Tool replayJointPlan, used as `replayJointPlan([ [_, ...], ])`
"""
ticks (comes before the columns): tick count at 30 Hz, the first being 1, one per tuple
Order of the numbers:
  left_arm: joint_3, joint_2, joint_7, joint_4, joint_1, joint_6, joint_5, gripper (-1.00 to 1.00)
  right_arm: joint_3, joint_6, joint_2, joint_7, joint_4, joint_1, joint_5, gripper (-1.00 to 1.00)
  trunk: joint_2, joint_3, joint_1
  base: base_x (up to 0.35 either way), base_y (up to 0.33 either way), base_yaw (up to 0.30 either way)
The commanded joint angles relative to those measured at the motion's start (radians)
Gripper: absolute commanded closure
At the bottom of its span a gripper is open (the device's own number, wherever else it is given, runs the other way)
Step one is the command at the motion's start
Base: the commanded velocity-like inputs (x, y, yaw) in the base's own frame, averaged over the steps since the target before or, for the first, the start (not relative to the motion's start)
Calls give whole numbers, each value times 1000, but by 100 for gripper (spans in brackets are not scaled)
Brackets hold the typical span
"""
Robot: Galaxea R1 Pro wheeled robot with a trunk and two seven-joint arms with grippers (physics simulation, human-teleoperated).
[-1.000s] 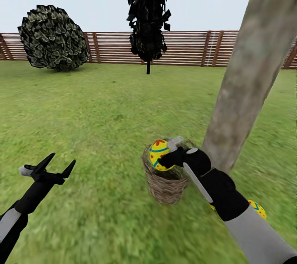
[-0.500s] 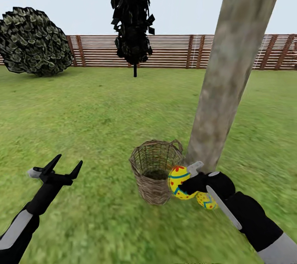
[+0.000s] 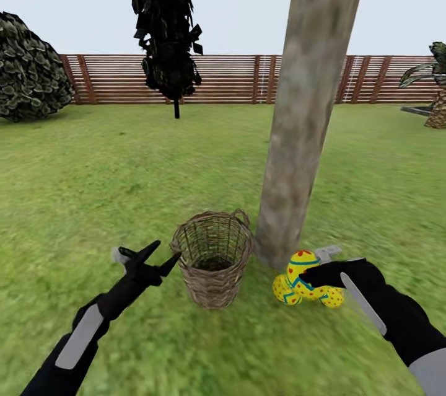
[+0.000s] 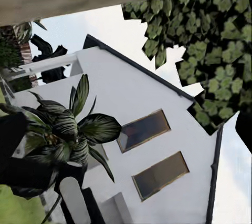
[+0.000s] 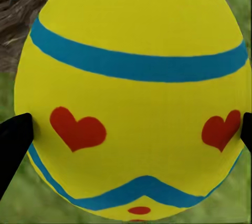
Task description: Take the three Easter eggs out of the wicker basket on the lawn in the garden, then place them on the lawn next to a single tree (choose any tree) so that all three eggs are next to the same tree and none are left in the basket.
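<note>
The right gripper [image 3: 323, 264] pinches one egg [image 3: 302, 271] beside two others near the tree [image 3: 303, 111], while the left gripper [image 3: 162, 256] stays spread by the basket [image 3: 212, 263].

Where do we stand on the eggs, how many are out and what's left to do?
Two eggs already lie on the lawn at the foot of the tree. The right pincer holds the third egg low beside them. The wicker basket looks empty. Left: release this egg by the trunk. The left pincer is open.
</note>
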Motion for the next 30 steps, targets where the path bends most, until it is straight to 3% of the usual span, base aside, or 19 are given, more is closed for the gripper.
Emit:
replayJointPlan([
  [1,-8,-27,0,-11,-1,6,-52,-100,-5,-23,0,9,12,-1,51,100,0,-1,0,104,-82,-283],
  [3,-12,-49,1,-16,-2,6,-87,-100,-9,-84,4,9,42,-1,125,100,0,0,0,183,-172,-286],
  [7,-16,-98,1,-16,-2,5,-108,-100,-10,-98,1,9,48,-1,146,100,0,0,0,199,-234,-288],
  [8,-22,-114,1,-16,-2,6,-155,-100,-10,-99,0,9,51,-1,147,100,0,0,0,62,-287,-288],
  [9,-24,-120,2,-16,-2,6,-170,-100,-10,-99,0,9,54,-1,148,100,0,0,0,32,-292,-288],
  [11,-26,-128,2,-15,-2,6,-183,-100,-10,-100,1,9,57,-1,156,100,0,0,0,9,-296,-288],
  [12,-28,-134,2,-13,-2,6,-185,-100,-10,-101,3,9,59,-1,198,100,0,0,0,1,-93,-288],
  [15,-30,-155,2,-12,-2,5,-188,-100,-14,-116,6,7,96,-1,253,100,0,1,0,0,-26,-288],
  [17,-61,-158,2,-13,-2,5,-189,-100,-15,-161,6,-23,107,-1,259,100,0,1,0,0,-4,-288],
  [18,-102,-162,2,-14,-2,5,-190,-100,-14,-188,7,-93,111,-1,259,100,0,1,0,0,-1,-288],
  [20,-119,-177,2,-14,-2,5,-189,-100,-12,-196,8,-148,119,-1,260,100,0,2,0,0,-76,-262],
  [30,-125,-201,2,-12,-2,0,-190,-100,-6,-257,9,-242,158,0,264,100,0,-1,0,0,-313,-74],
])
